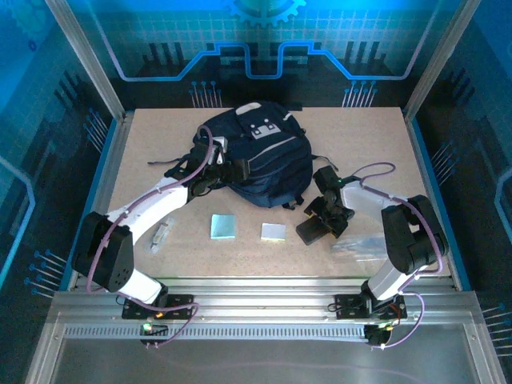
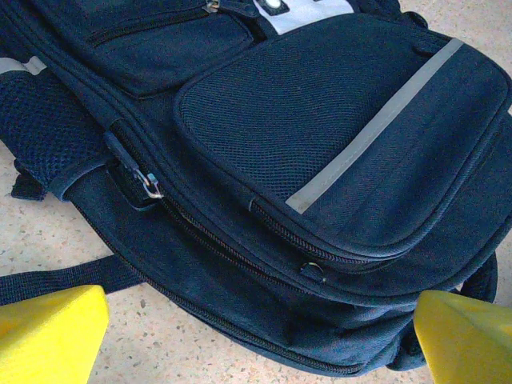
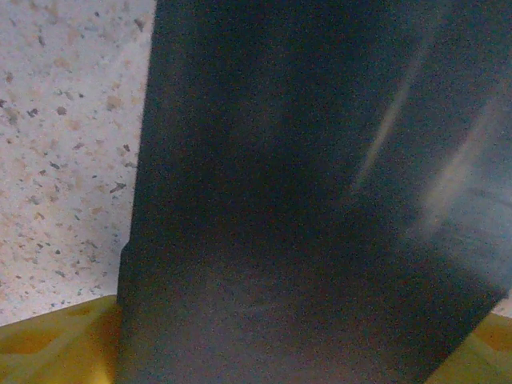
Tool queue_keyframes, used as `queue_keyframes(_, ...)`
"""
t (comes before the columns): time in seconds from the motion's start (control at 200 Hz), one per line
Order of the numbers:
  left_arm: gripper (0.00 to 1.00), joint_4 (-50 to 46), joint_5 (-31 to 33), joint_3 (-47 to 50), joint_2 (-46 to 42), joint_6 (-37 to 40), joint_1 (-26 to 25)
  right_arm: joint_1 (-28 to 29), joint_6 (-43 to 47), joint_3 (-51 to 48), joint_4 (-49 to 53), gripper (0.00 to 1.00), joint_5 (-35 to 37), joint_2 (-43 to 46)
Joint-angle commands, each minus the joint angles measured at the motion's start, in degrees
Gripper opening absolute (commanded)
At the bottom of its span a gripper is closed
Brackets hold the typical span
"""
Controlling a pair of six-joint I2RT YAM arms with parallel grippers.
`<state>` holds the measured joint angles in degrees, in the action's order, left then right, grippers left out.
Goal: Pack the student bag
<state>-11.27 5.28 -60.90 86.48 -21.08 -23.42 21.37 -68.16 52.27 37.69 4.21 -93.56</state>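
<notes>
The student bag [image 1: 260, 156] is a big navy backpack with grey stripes, lying flat at the back middle of the table. My left gripper [image 1: 218, 172] hovers at its left side, open. In the left wrist view its yellow fingertips [image 2: 48, 332] stand wide apart over the bag's [image 2: 320, 136] zippered edge, with nothing held between them. My right gripper [image 1: 324, 218] is down over a black oblong case [image 1: 310, 232] to the right of the bag. In the right wrist view the case [image 3: 304, 200] lies between the yellow fingers [image 3: 56, 344], which are spread wide on either side of it.
Two small pale square pads [image 1: 223, 226] [image 1: 274, 232] lie in front of the bag. A clear slim item [image 1: 160, 236] rests near the left arm. A clear plastic sleeve [image 1: 360, 244] lies by the right arm. Black straps [image 1: 172, 164] trail from the bag's left side.
</notes>
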Motion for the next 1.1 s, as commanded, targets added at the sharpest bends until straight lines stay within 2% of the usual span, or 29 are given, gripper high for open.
queue_keyframes(0.0,0.99,0.2,-0.5,-0.9,0.0,-0.1,-0.1,2.7,-0.5,-2.3,-1.9,0.85,5.3,0.1)
queue_keyframes(0.225,0.99,-0.8,-3.0,-3.9,2.9,-0.5,-0.5,3.0,-0.4,-5.6,-4.9,0.87,5.5,0.7)
queue_keyframes(0.285,0.99,-1.2,-3.6,-4.7,3.6,0.0,-0.8,2.9,0.6,-5.7,-5.2,0.8,5.8,0.8)
queue_keyframes(0.375,0.99,-2.0,-3.6,-6.2,4.8,1.5,-1.9,2.4,2.2,-5.6,-5.0,0.6,6.3,2.1)
queue_keyframes(0.43,0.98,-2.8,-3.4,-7.6,5.9,2.9,-2.6,2.1,4.0,-4.9,-4.4,0.54,6.9,3.3)
queue_keyframes(0.625,0.94,-6.2,-2.0,-14.3,12.0,12.5,-5.8,-0.7,18.5,3.6,1.0,0.56,5.6,4.8)
queue_keyframes(0.8,0.94,-11.8,0.3,-22.5,18.2,22.8,-8.7,-5.6,30.1,9.8,5.4,0.47,6.6,4.7)
queue_keyframes(0.94,0.95,-13.0,2.5,-26.9,21.8,27.9,-10.0,-10.1,33.3,9.8,4.3,0.42,3.9,4.3)
queue_keyframes(1.096,0.96,-15.7,4.5,-32.4,27.0,31.2,-10.6,-13.6,34.3,7.9,2.6,0.43,0.0,4.8)
